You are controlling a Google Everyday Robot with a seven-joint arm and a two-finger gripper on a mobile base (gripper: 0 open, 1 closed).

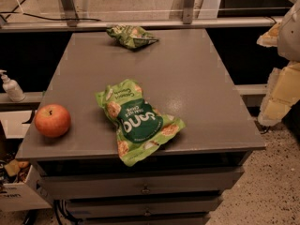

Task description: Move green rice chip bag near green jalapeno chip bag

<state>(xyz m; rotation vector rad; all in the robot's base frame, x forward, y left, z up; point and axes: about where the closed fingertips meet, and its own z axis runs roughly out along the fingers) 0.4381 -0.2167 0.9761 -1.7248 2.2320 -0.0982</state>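
Observation:
The green rice chip bag (137, 121) is large and bright green with a dark round centre panel. It lies flat at the front middle of the grey table (197, 78), its lower end hanging slightly over the front edge. The green jalapeno chip bag (131, 36) is small, wrinkled and olive-green, and lies at the table's far edge, left of centre. The gripper (276, 100) is a pale yellowish-white shape at the right edge of the view. It is off the table's right side, well apart from both bags, and holds nothing that I can see.
A red apple (52, 120) sits at the table's front left corner. A white pump bottle (11, 86) stands on a ledge to the left. Drawers (145, 187) run below the tabletop. A metal rail (140, 25) runs behind the table.

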